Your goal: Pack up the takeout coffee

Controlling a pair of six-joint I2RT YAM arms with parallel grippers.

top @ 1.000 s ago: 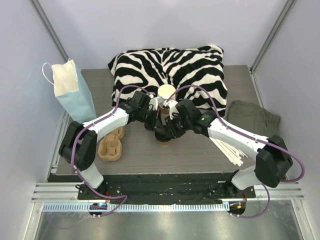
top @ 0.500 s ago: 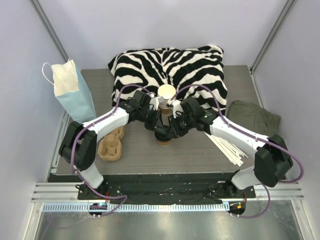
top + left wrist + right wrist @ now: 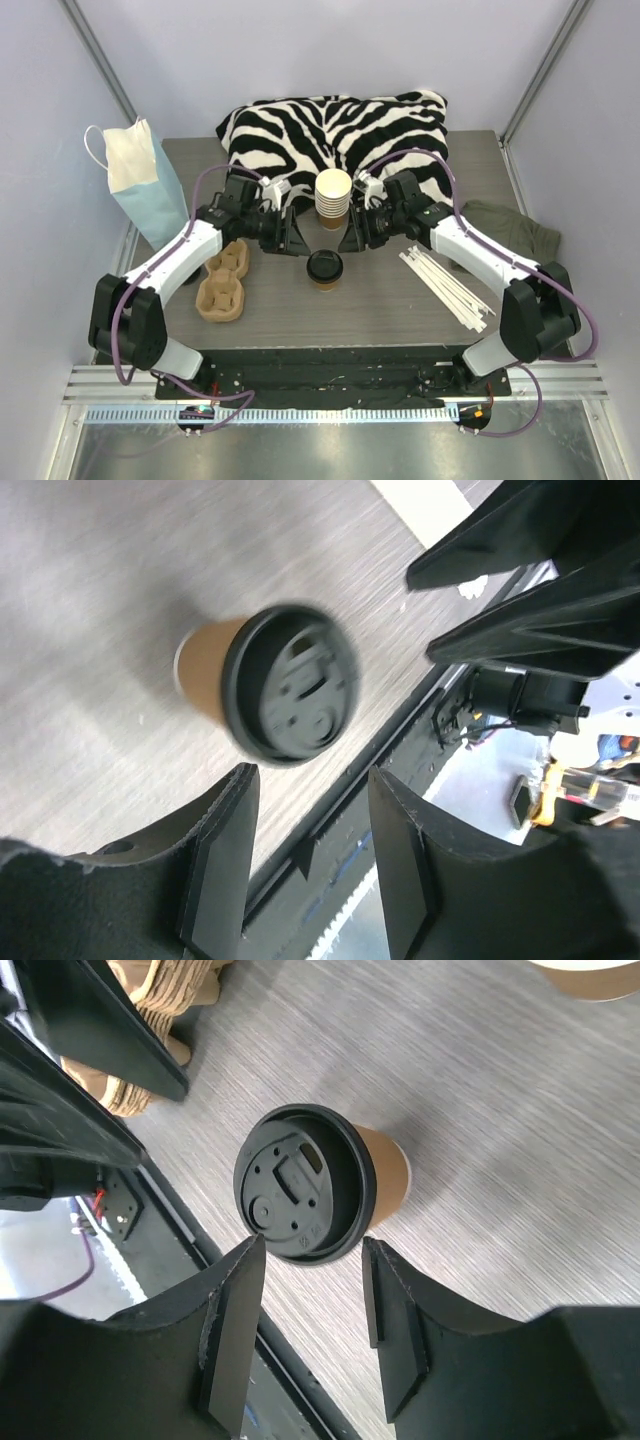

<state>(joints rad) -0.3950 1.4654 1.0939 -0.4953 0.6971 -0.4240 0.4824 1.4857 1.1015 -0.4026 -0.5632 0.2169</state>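
Takeout coffee [image 3: 325,268] upright on table [image 3: 385,305] (lid on), left gripper [image 3: 297,243] and right gripper [image 3: 348,242] nearby, both spread apart, empty.

Bright even light; L-wrist pic blurry.

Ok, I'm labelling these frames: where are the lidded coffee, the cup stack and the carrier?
coffee [image 3: 325,265]: top view, on the middle of its black lid.
cup stack [image 3: 333,187]: top view, inside the top cup's mouth.
carrier [image 3: 220,296]: top view, on its near wells.
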